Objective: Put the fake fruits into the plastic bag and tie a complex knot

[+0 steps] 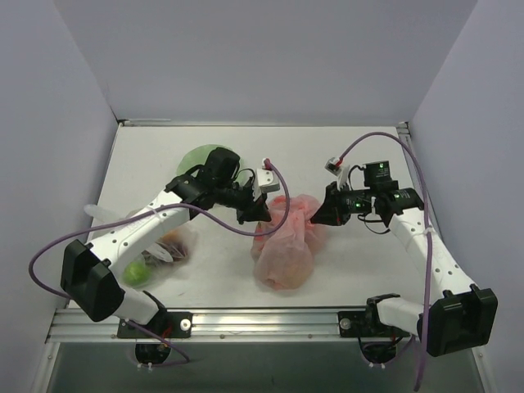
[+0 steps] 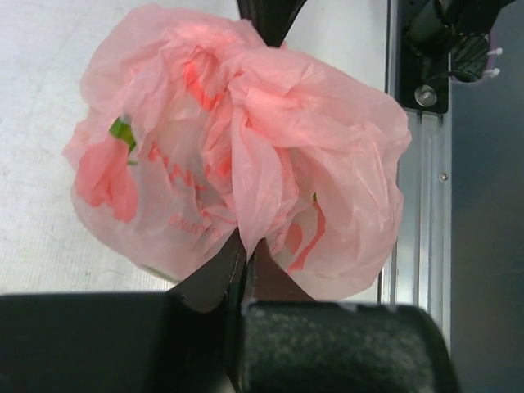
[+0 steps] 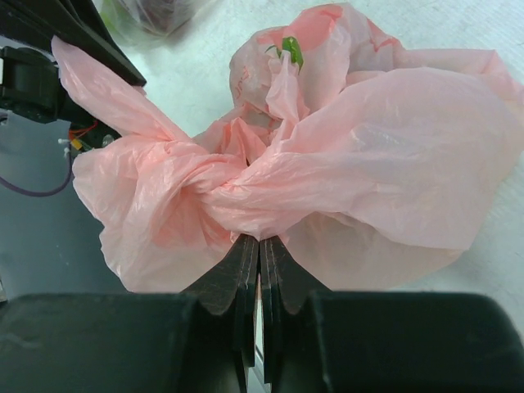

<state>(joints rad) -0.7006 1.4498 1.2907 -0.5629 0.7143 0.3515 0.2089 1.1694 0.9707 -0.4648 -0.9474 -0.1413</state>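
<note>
Left gripper (image 1: 260, 215) and right gripper (image 1: 316, 219) each pinch the plastic bag (image 1: 283, 255).

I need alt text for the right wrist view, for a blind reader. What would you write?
The right gripper is shut on a twisted fold of the pink plastic bag, which fills most of the view over a white table. At upper left the left gripper holds another stretch of it; a green bit shows near the top.
</note>
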